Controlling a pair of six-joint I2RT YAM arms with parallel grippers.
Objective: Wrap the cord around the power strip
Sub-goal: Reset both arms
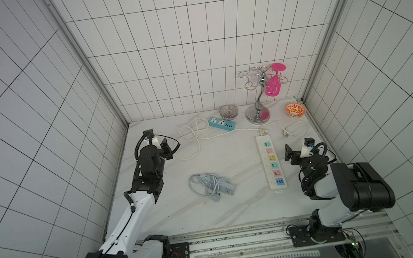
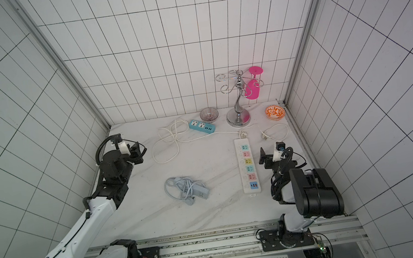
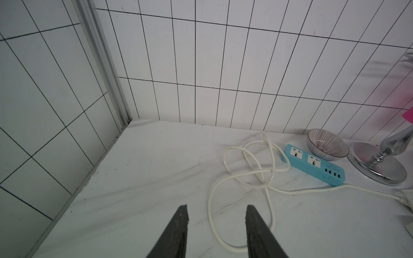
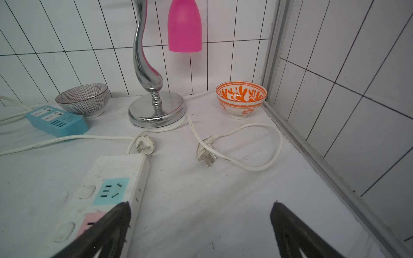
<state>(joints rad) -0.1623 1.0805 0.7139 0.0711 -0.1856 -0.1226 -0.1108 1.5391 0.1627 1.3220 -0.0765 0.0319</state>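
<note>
- Finding the power strip [image 1: 227,189] lying mid-surface [image 1: 185,220], toward the front edge, between the two arms and well apart from both.
- Seeing the cord [image 1: 209,186] gathered in several loops over and around one end of the strip, with the plug [image 1: 215,198] resting just beside the strip on its front side.
- Judging the wrap as mostly done, perhaps finished (seeing one slack loop bulging out past the strip's end, so possibly leaving some tightening); not being able to tell whether any turns are passing beneath the strip.
- Noting the left pincer [image 3: 216,212] hovering over bare surface near the far left corner, jaws parted and gripping nothing.
- Noting the right pincer [image 4: 201,207] hanging spread wide beside the long white strip [image 4: 116,169], likewise gripping nothing.
- Reading both arms as standing clear of the bundle — looking more like a task winding up than one getting started.
- Checking the containers along the back wall: finding nothing inside the striped bowl [image 1: 228,112], and nothing inside the orange-patterned bowl [image 4: 241,93] either.
- Spotting the pink glass [image 4: 185,26] hanging mouth-down from the chrome rack [image 4: 147,73] — so holding nothing.
</note>
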